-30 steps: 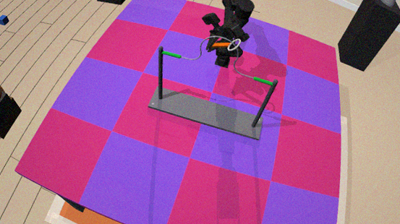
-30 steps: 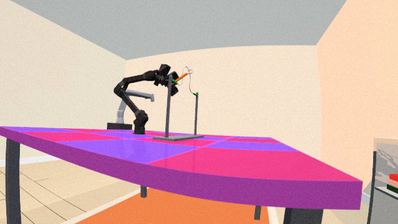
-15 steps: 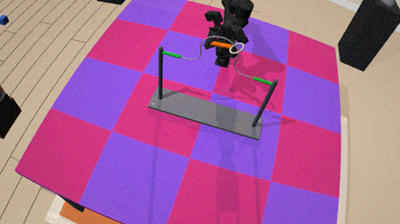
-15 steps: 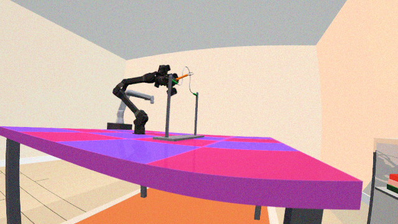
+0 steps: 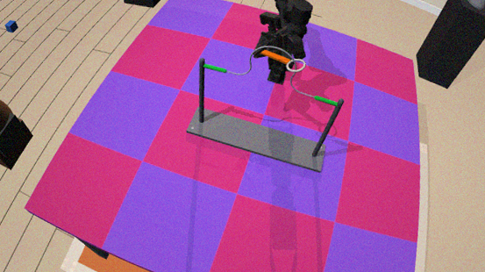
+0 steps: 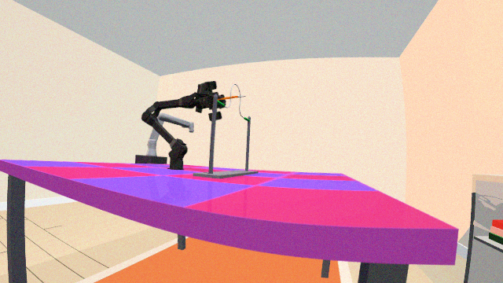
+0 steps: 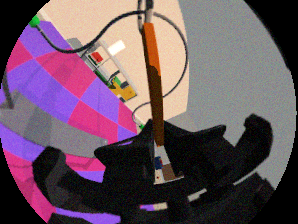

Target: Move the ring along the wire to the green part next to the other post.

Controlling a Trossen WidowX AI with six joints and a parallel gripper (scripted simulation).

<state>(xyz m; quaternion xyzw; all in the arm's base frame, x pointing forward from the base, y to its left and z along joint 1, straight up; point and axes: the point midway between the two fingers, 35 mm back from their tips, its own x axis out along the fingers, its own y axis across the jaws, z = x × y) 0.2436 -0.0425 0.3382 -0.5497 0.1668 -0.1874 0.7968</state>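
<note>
Bench (image 5: pixel 281 254) (image 6: pixel 314 244) (image 7: pixel 92 75) is a magenta and violet check, extending past the base plate on all sides. Black arm (image 5: pixel 287 3) (image 6: pixel 167 104) rises from the bench on one long side of the base plate and reaches toward it, elbow bent, forearm well above it.

Grey base plate (image 5: pixel 255 141) (image 6: pixel 225 174) (image 7: pixel 50 130) sits flat on the bench and is the reference here. One upright at each end: left post (image 5: pixel 201 93) (image 6: pixel 212 137) and right post (image 5: pixel 328 128) (image 6: pixel 247 145) (image 7: pixel 7 90), named as in the top view.

Grey wire (image 5: pixel 240 73) (image 6: pixel 240 104) (image 7: pixel 186 55) runs above the base plate between the post tops, with a tall arch mid-span.

Claw (image 5: pixel 264 52) (image 6: pixel 223 101) (image 7: pixel 153 120) is high above the base plate, on its arm side, closed on the orange handle (image 5: pixel 276 56) (image 6: pixel 231 97) (image 7: pixel 153 55). Handle is close to level in the exterior view.

Pale ring (image 5: pixel 288 67) (image 6: pixel 242 96) (image 7: pixel 141 15) is at the handle's far end, high above the base plate, around the wire on the right-post side of the arch. It is off both green parts. Contact with grey wire: can't tell.

Green sleeves: left one (image 5: pixel 215 68) (image 6: pixel 221 104) (image 7: pixel 142 127), right one (image 5: pixel 326 101) (image 6: pixel 246 119) (image 7: pixel 34 21), each just beside its post top, over the base plate's ends.
</note>
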